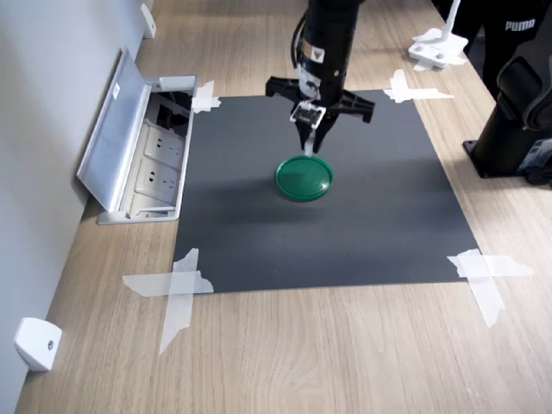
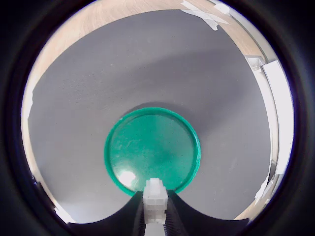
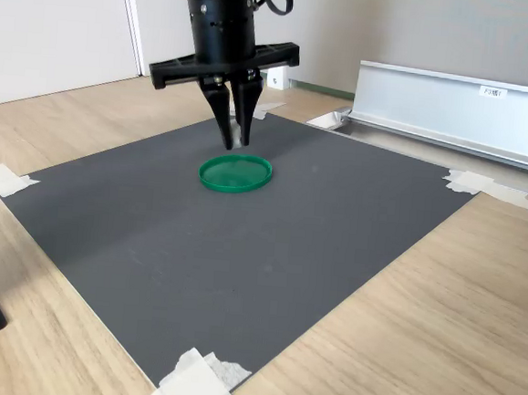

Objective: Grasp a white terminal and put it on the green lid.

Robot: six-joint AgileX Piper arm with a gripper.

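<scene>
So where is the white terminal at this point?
The white terminal is pinched between the gripper fingers, held over the rim of the green lid, which sits mid-mat in both exterior views.

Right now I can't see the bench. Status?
Pincer shut on tiny white blocky terminal. Hanging above flat round green lid, near its rim. Nothing in the way.

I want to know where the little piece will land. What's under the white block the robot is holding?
Under the white terminal, pinched in the gripper, lies the edge of the green lid on the dark mat. The lid looks empty, though the fingers hide its nearest rim.
</scene>
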